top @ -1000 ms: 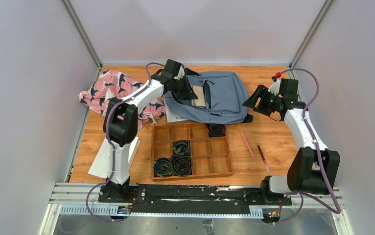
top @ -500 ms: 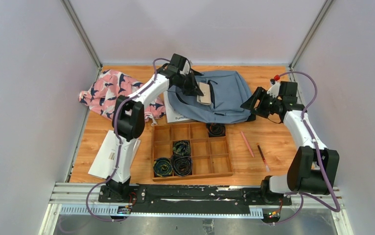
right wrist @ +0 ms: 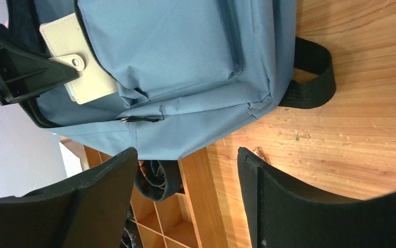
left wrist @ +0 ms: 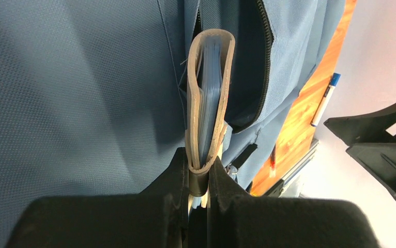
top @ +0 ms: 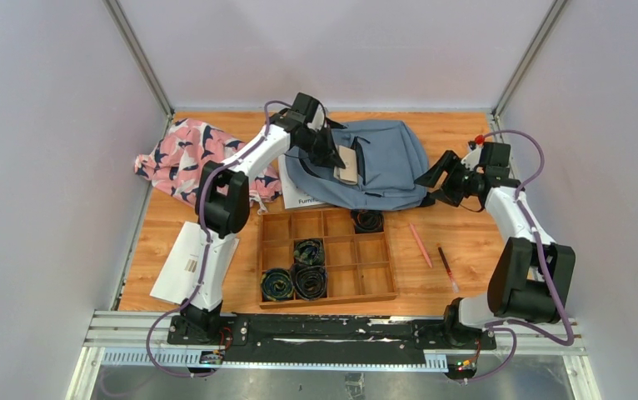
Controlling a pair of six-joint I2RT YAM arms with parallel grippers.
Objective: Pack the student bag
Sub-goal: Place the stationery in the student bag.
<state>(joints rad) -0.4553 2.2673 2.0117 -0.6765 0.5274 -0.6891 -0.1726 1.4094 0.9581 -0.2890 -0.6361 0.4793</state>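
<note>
The left gripper is clamped on the end of a tan-covered notebook, which sits partly inside the open zip pocket of the student bag. The bag lies flat at the far middle of the table, beyond the wooden tray. Advance along the pocket line, keeping the cover off the zipper teeth. The right gripper stands wide and empty beside the bag's corner. Four tray compartments hold dark rolled bundles.
</note>
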